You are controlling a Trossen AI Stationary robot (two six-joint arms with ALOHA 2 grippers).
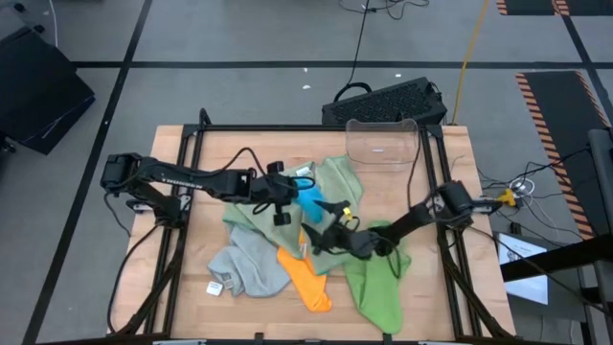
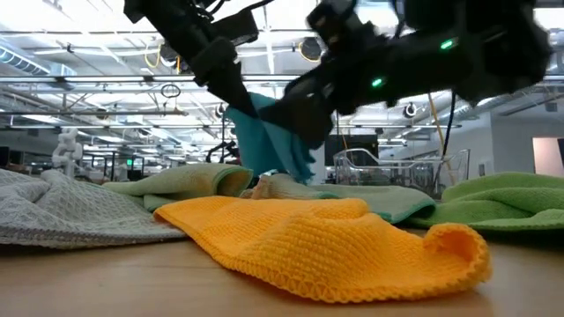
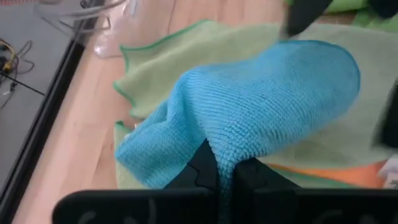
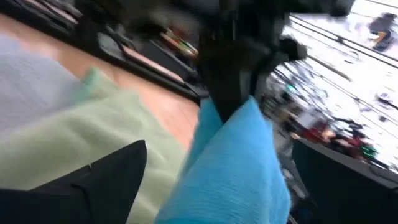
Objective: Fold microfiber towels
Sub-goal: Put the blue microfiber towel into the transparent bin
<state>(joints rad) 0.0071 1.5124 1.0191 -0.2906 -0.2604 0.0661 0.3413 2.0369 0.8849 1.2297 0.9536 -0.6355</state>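
Observation:
My left gripper (image 1: 290,201) is shut on the bright blue towel (image 1: 311,199) over the middle of the table. The towel is raised and hangs above the sage green towel (image 1: 337,180). My right gripper (image 1: 322,226) is open. Its fingers (image 4: 106,177) stand on either side of the blue towel's hanging part (image 4: 239,168); I cannot tell whether they touch it. A grey towel (image 1: 244,264), an orange towel (image 1: 306,280) and a lime green towel (image 1: 378,283) lie crumpled on the near half of the table. My left gripper pinches a gathered bunch of the blue towel (image 3: 225,163) between its two shut fingers (image 3: 202,171). One layer or several, I cannot tell. The towel hangs slack below the fingers (image 2: 264,141), raised above the other cloths.
A clear plastic bin (image 1: 381,144) stands at the table's far edge. The sage green towel lies spread under both grippers. A black keyboard-like object (image 1: 383,101) sits beyond the table. A small white tag (image 1: 215,287) lies by the grey towel. Bare wood shows at the table's left.

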